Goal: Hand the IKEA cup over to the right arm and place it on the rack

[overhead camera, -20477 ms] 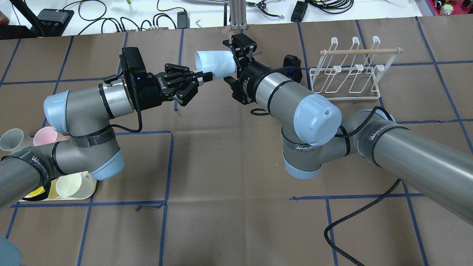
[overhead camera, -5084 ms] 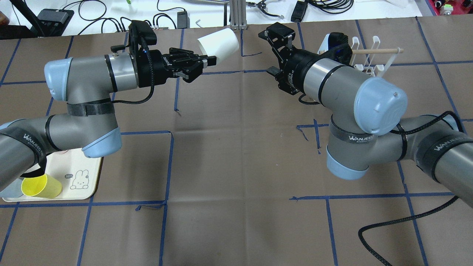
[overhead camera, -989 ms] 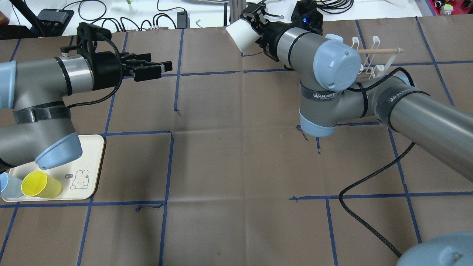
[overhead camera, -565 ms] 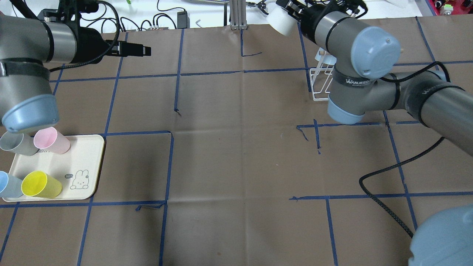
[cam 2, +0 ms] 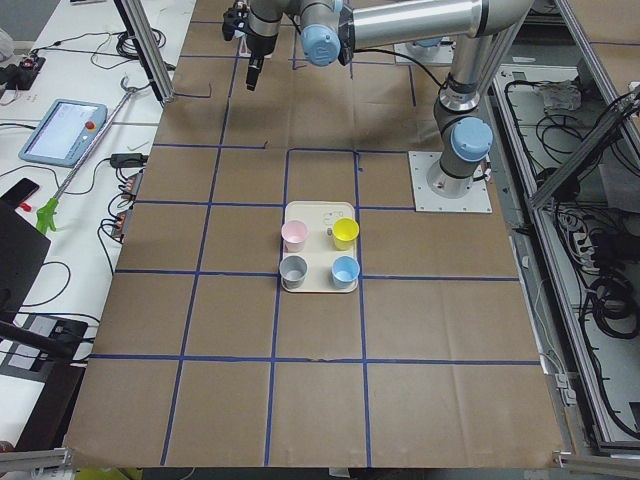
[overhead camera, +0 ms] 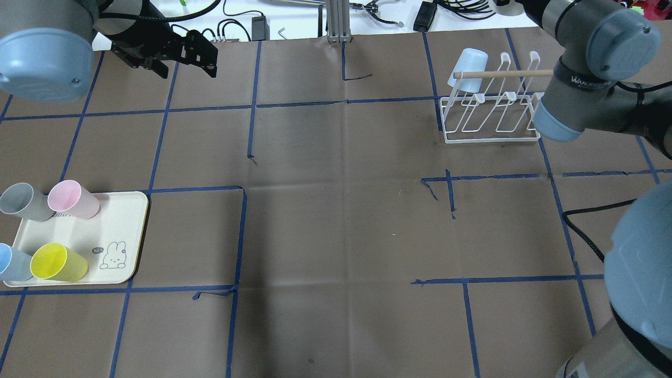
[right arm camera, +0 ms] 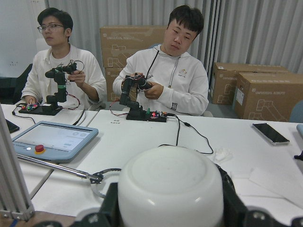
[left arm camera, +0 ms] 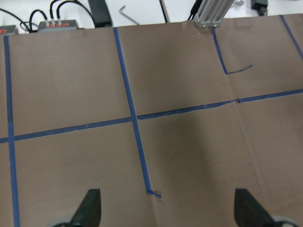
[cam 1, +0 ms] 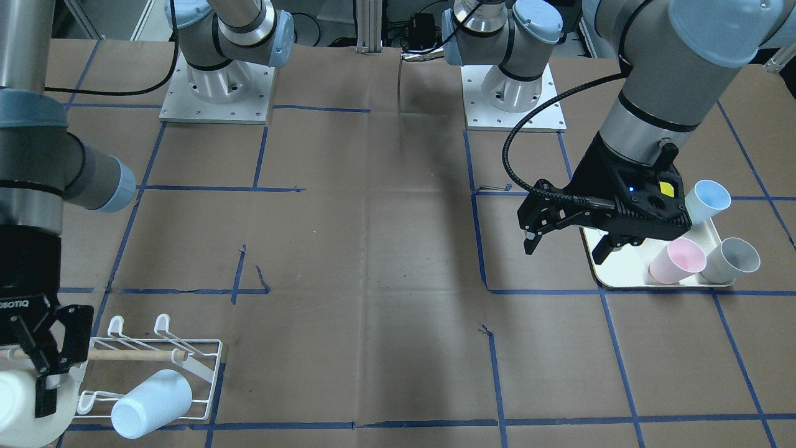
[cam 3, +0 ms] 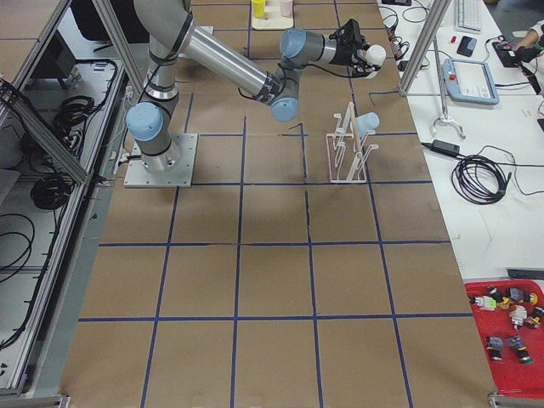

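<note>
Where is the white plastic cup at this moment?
In the front-facing view, bottom left: the white plastic cup sits in the right gripper, beside the white wire rack.

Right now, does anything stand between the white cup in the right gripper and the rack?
Nothing visible does. The right gripper holds the white cup near the rack; a light-blue cup fills one prong, the rest are bare.

1. The right arm (overhead camera: 569, 18) was silver-grey with light-blue joint caps (overhead camera: 625, 37) and a black band (overhead camera: 583, 81) lettered WANJEED.
2. The left arm (cam 1: 653, 81) matched, a ribbed black hose (cam 1: 505, 152) at its wrist.
3. Square silver base plates (cam 1: 216, 102) carried small screws along their edges.
</note>
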Robot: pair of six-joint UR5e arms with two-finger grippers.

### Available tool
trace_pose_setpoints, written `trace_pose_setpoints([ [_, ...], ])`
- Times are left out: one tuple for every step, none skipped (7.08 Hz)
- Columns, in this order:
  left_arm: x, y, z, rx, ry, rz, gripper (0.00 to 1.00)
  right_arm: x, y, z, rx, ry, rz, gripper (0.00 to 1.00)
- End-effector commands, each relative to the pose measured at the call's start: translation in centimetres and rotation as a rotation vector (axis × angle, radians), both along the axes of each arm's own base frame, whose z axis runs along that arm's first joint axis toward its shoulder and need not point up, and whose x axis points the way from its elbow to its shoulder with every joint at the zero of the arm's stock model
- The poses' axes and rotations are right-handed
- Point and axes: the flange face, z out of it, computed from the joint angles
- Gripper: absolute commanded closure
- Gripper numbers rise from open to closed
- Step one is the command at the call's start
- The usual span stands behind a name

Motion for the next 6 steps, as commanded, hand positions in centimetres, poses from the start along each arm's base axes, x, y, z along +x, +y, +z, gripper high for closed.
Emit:
trace_pose_setpoints([
  [-0.4,3.3,2.7,0.169,-0.065,0.013,0.01,-5.3,-2.7,-3.2,0.006,0.052,0.021,0.82],
  [-0.3,4.0,2.4,0.190,-0.070,0.011,0.01,-7.3,-2.8,-4.7,0.025,0.033,0.021,0.82],
  [-0.3,4.3,2.0,0.198,-0.073,0.013,0.01,-7.7,-2.7,-5.8,0.043,0.025,0.016,0.82],
  [-0.4,5.0,1.7,0.204,-0.072,0.014,0.01,-8.0,-2.1,-6.9,0.069,0.009,0.006,0.82],
  [-0.4,6.1,1.2,0.208,-0.069,0.015,0.01,-7.9,-1.3,-8.2,0.096,-0.003,0.005,0.82],
  [-0.5,6.9,0.8,0.199,-0.069,0.017,0.01,-8.2,-0.9,-9.0,0.111,-0.009,-0.001,0.83],
])
